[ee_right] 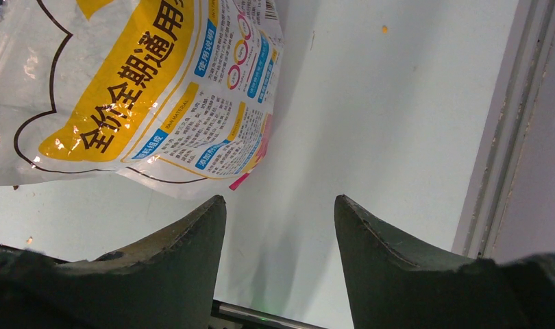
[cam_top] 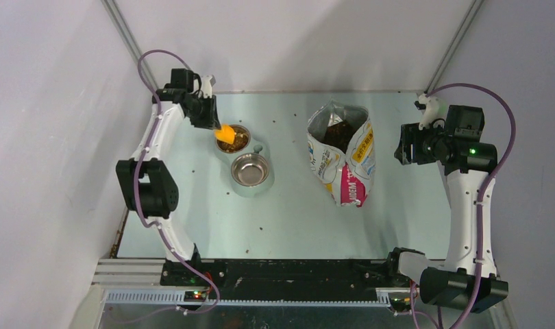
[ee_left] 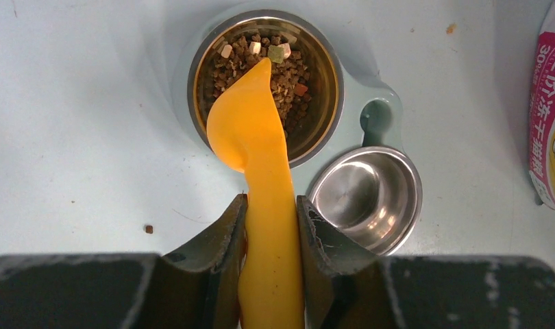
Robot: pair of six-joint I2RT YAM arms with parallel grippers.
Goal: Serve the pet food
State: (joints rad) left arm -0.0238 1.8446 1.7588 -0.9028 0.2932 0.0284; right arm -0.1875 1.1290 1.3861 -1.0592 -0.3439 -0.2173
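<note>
The left gripper point(ee_left: 271, 219) clamps the orange scoop point(ee_left: 251, 130); pet food point(ee_left: 299, 75) fills the bowl point(ee_left: 336, 96) beneath its tip. Tipping likely works best with that tip inside the rim. The right gripper point(ee_right: 280, 226) gapes, empty.

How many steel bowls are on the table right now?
2, both in the pale feeder stand: the far bowl holds kibble, under the orange scoop; the near bowl sits empty beside it.

Overhead view far — wrist views close, downward; bag point(cam_top: 341, 154) shared.
</note>
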